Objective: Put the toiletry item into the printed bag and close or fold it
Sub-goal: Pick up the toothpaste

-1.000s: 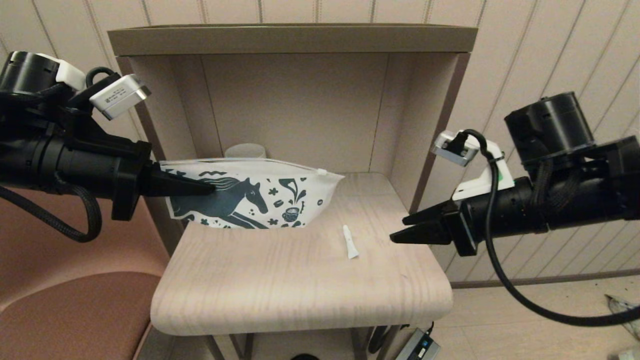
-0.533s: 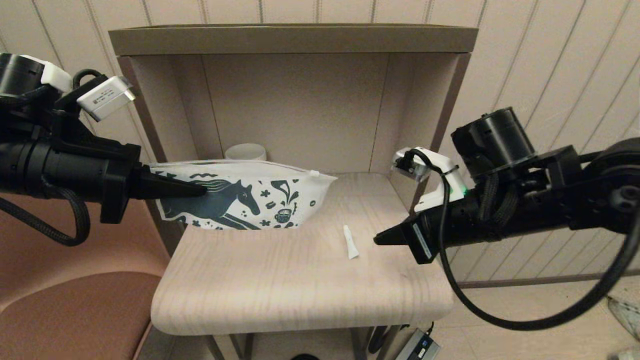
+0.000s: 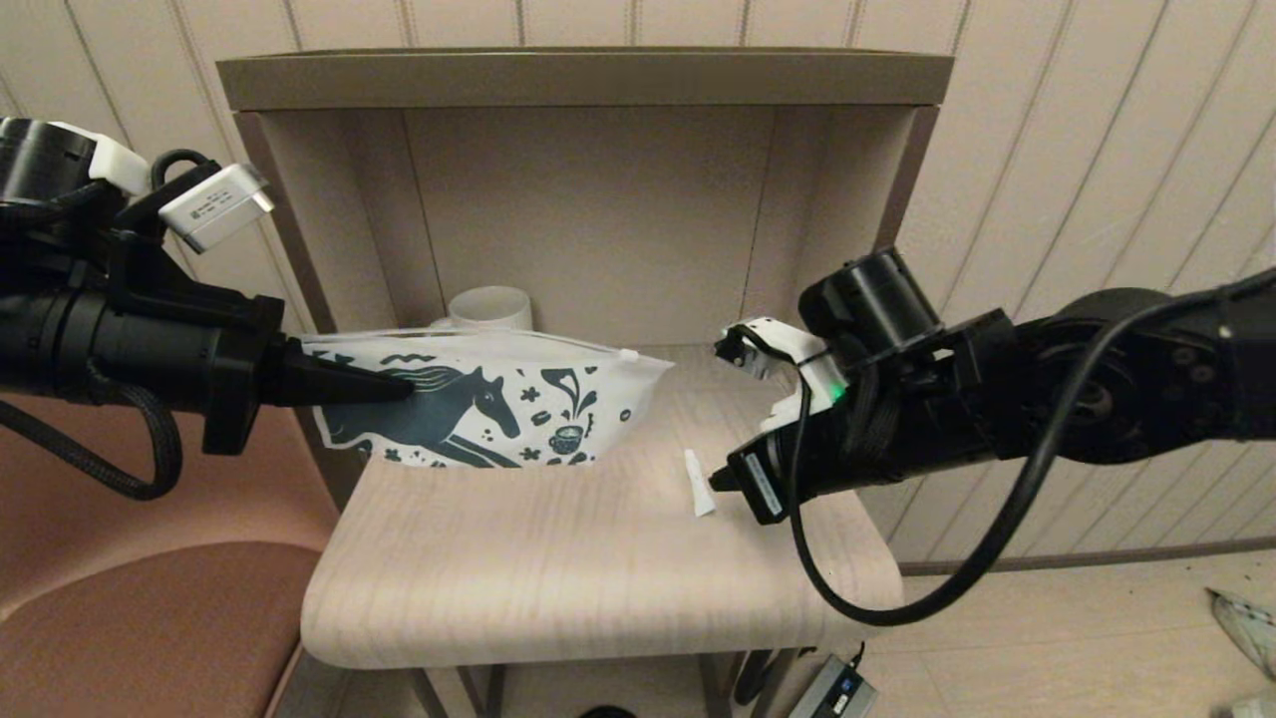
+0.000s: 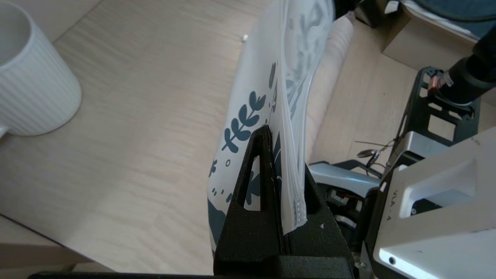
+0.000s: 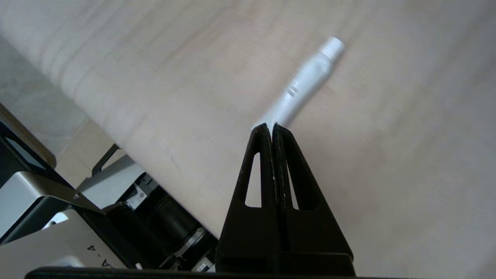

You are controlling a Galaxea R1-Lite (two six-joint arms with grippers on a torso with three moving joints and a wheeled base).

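Item: flat white soft pouch printed with a dark teal horse, upright at shelf's left edge, clamped in my left gripper.
Item: small white plastic tube, flat on pale wood shelf; my right gripper, jaws pressed together, tips at its flat end.

Two matte black robot arms, each ending in a tapered black tool: the left tool and right tool have wedge-shaped fingers with triangular cut-outs. Silver-and-white camera modules ride each wrist; braided black cables loop beneath, and a green light glows on the right.
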